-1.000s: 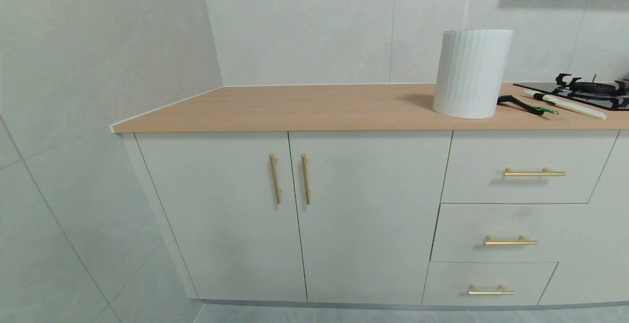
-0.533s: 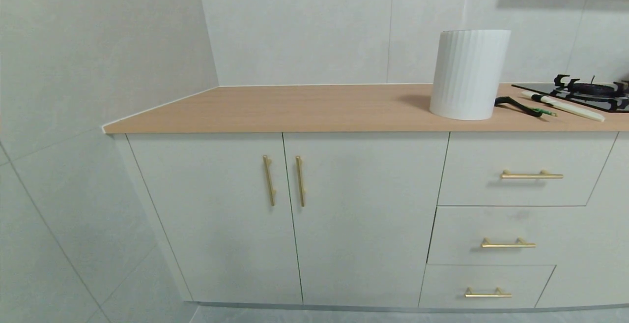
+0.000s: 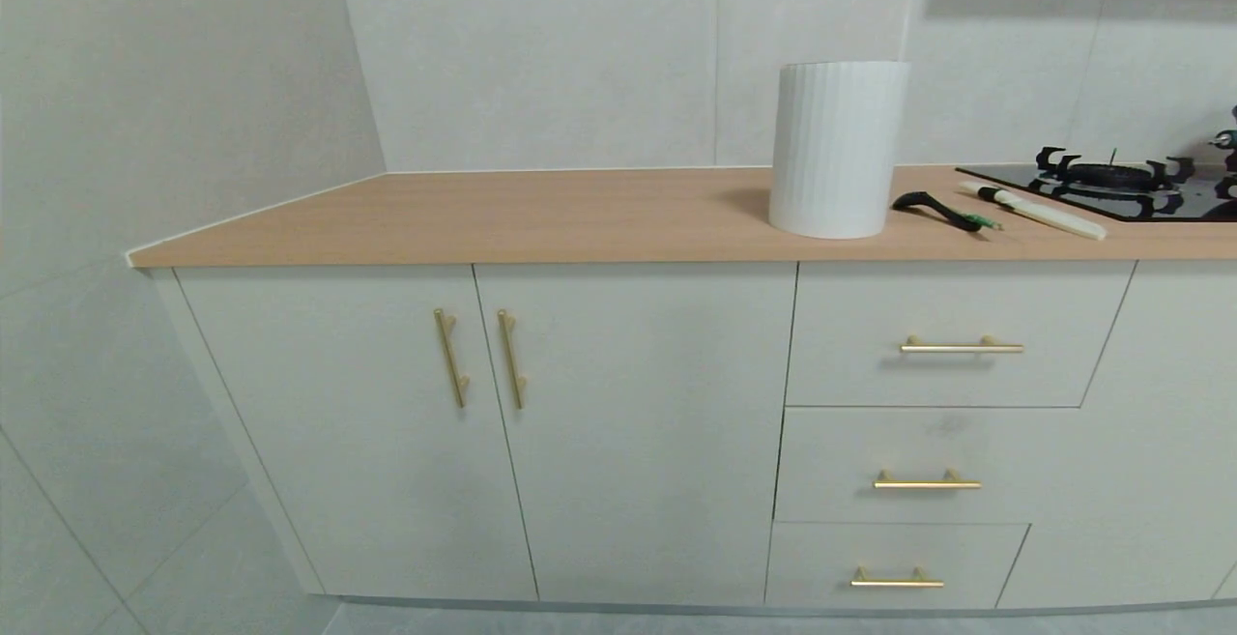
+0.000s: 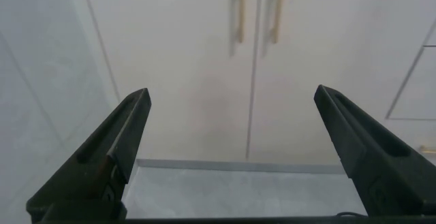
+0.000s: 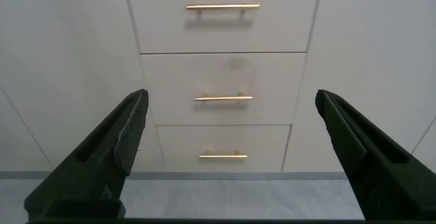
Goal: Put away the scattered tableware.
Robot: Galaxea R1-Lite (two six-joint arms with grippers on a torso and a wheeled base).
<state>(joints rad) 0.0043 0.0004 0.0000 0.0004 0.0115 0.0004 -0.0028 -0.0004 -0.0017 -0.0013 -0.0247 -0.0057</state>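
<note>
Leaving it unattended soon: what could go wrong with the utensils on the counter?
The black-handled utensil lies right beside the tall white container; a reach might tip it. The pale long utensil ends at the stove, whose grate a hand could snag. The left hand and right hand hang open, low before the cabinet; rising, they might hit the counter edge.

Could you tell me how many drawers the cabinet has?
3, stacked right of the doors: top drawer, middle drawer, bottom drawer. Any farther right would be out of view.
</note>
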